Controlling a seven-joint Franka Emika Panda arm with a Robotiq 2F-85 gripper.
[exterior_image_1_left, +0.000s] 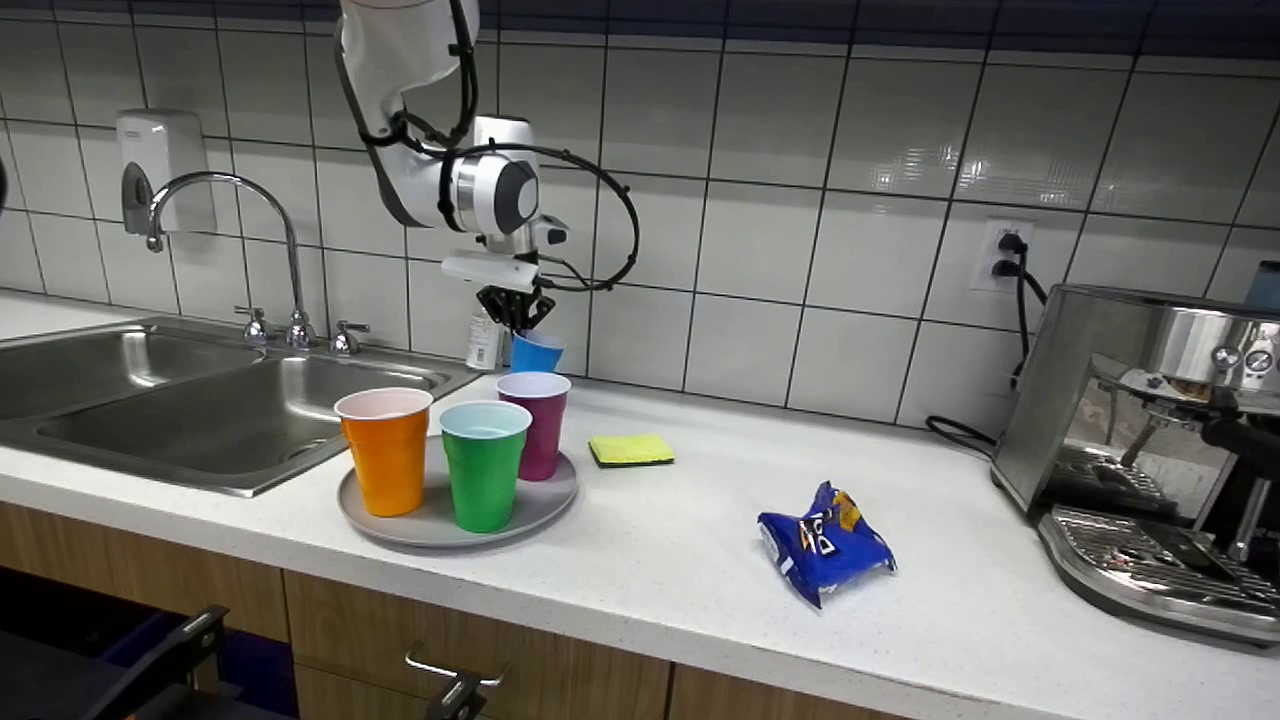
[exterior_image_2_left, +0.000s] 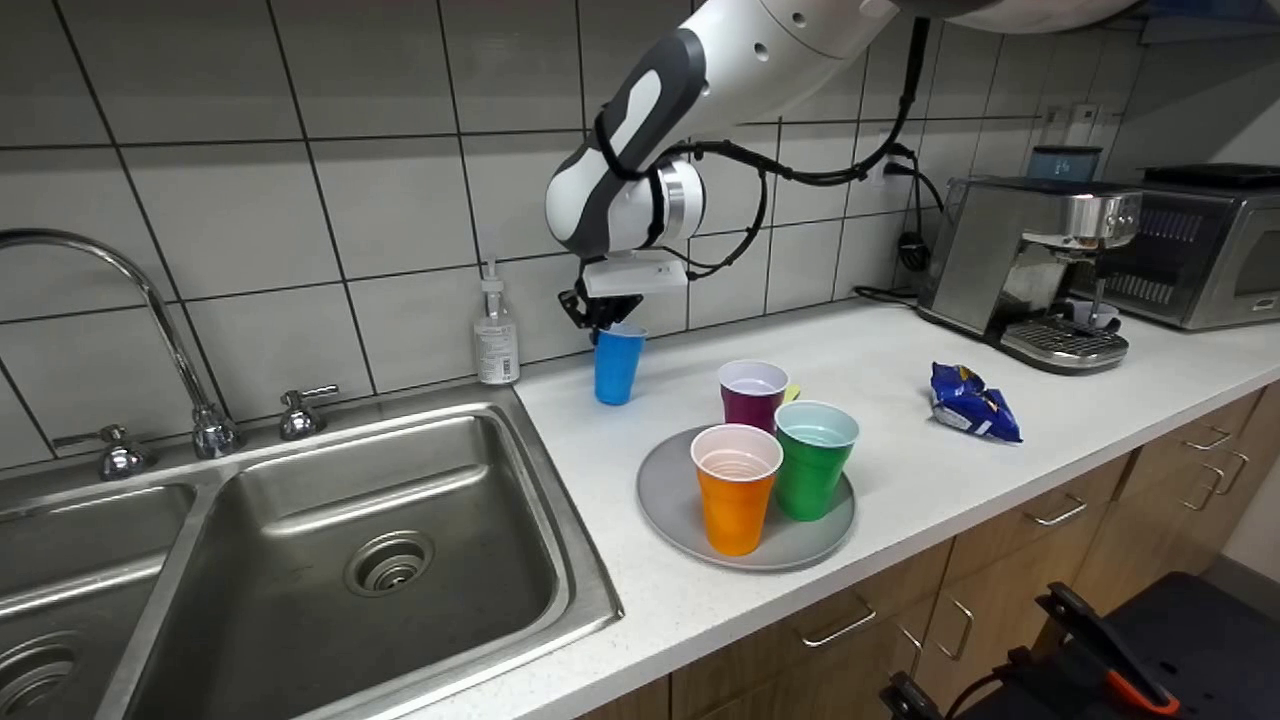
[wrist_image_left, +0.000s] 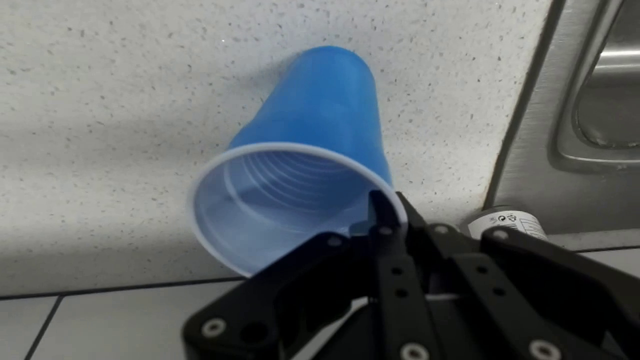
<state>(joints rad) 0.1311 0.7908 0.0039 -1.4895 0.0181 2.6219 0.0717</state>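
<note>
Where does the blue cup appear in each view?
In an exterior view: blue cup just left of centre, behind the purple cup.
In an exterior view: blue cup near centre, right of the pump bottle.
In the wrist view: blue cup mid-picture, gripper closed on its rim.
Shared landmark: sink, left of the blue cup in both exterior views, right in the wrist view.

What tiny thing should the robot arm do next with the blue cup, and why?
I'd have it lift the blue cup just a little, gently and straight up. The end effector pinches one side of it, inside and out, and the cup seems to stand on the counter. A slow lift would probably show whether that one-sided grip holds.
</note>
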